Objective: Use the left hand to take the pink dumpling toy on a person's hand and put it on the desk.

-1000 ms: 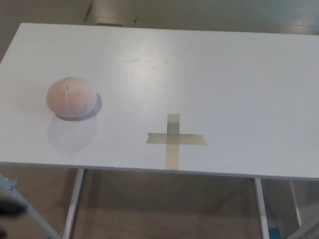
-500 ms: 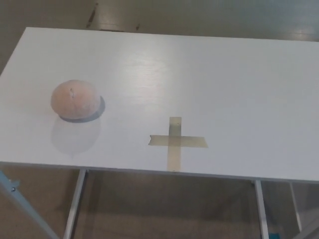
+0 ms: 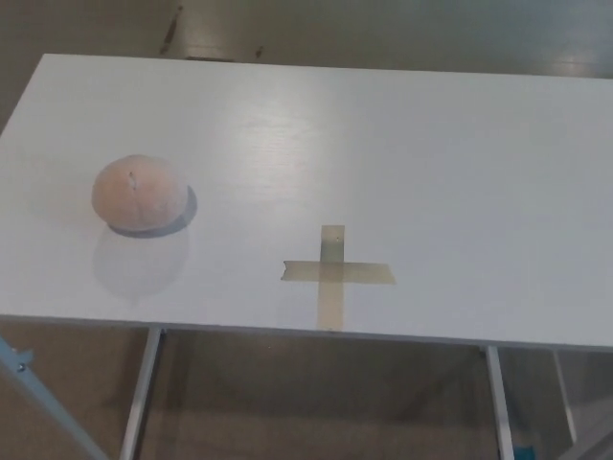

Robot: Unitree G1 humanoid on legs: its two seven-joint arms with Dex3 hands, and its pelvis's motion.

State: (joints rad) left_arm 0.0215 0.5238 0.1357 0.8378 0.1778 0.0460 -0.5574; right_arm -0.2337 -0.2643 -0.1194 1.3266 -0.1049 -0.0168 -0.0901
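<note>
The pink dumpling toy (image 3: 139, 195), round with a small pinch mark on top, rests on the white desk (image 3: 402, 153) at its left side, casting a shadow to its right. Nothing touches it. Neither of my hands shows in the head view, and no person's hand is in the picture.
A cross of olive tape (image 3: 333, 273) is stuck near the desk's front edge, right of the toy. Metal desk legs (image 3: 140, 402) and a light blue bar (image 3: 38, 398) show below the front edge, over a brown floor.
The whole picture shifted slightly, so the camera moved. A dark shape at the lower left edge one second ago is gone. The toy stays put on the desk.
</note>
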